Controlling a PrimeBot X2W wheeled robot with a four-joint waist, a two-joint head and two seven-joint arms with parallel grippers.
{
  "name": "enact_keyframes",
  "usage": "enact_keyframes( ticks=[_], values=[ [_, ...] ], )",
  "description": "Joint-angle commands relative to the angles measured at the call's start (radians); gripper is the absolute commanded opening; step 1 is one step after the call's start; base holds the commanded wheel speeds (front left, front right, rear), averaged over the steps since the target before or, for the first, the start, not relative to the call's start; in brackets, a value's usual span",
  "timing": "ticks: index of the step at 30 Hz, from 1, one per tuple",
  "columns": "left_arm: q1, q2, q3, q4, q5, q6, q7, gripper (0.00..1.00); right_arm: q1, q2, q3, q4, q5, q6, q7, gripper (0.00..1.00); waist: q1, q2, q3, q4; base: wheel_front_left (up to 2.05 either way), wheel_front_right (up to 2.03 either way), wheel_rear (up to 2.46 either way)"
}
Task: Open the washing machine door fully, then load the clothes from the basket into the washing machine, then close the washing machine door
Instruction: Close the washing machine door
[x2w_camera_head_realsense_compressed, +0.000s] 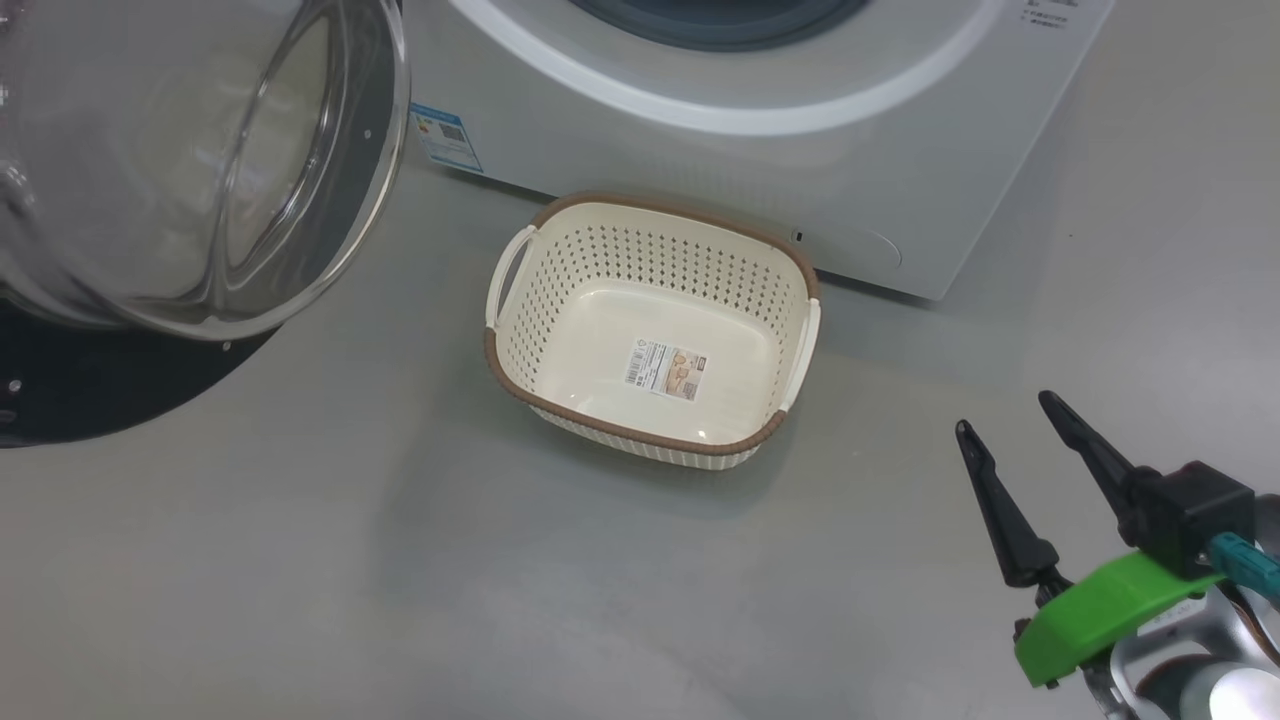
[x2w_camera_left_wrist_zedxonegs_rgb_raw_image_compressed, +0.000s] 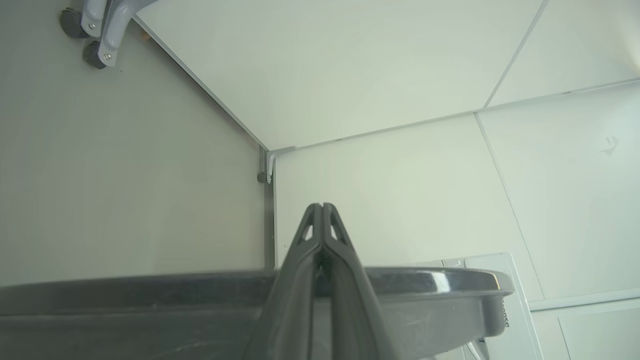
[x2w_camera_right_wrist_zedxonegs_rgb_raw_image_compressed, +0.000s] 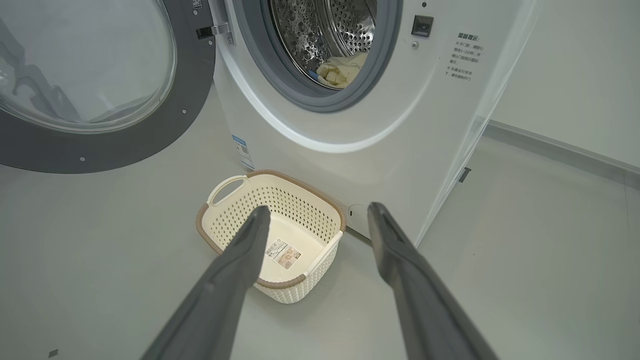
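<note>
Right gripper (x2w_camera_head_realsense_compressed: 1003, 411) gapes wide near the brown-rimmed, perforated cream basket (x2w_camera_head_realsense_compressed: 640, 262); left gripper (x2w_camera_left_wrist_zedxonegs_rgb_raw_image_compressed: 321, 206) is pressed closed.

Print on washing machine (x2w_camera_right_wrist_zedxonegs_rgb_raw_image_compressed: 400, 135) and basket label (x2w_camera_head_realsense_compressed: 667, 369), none legible.

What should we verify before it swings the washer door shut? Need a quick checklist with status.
1. The basket is emptied: ok, just the label sticker on its bottom.
2. The clothes are inside the drum, with nothing draped over the gasket: ok.
3. The washing machine door stands open, free to swing: ok.
4. The right gripper is open, empty and away from the door: ok.
5. The left gripper is shut, lying across the door's dark rim; actual contact: cannot tell.
6. The basket sits clear of the door's swing path: cannot tell.
</note>
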Motion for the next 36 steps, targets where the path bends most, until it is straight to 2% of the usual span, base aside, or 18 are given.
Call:
enact_keyframes(
  ticks=[1,11,36],
  values=[
    [-0.013,0.029,-0.001,-0.049,-0.008,-0.007,0.037,0.00,-0.033,-0.018,0.020,-0.039,0.005,0.004,0.004,1.00,0.0000,0.0000,-0.002,0.002,0.00,0.00,0.00],
    [0.029,-0.012,0.009,-0.147,-0.049,-0.007,0.178,0.00,-0.031,-0.015,0.023,-0.044,0.003,0.004,0.009,1.00,0.0000,0.0000,-0.006,0.014,0.00,0.00,0.00],
    [0.117,-0.168,0.061,-0.379,-0.093,-0.007,0.535,0.00,-0.041,0.006,0.026,-0.027,-0.001,0.004,-0.004,1.00,0.0000,0.0000,0.002,0.042,0.00,0.00,0.00]
  ],
)
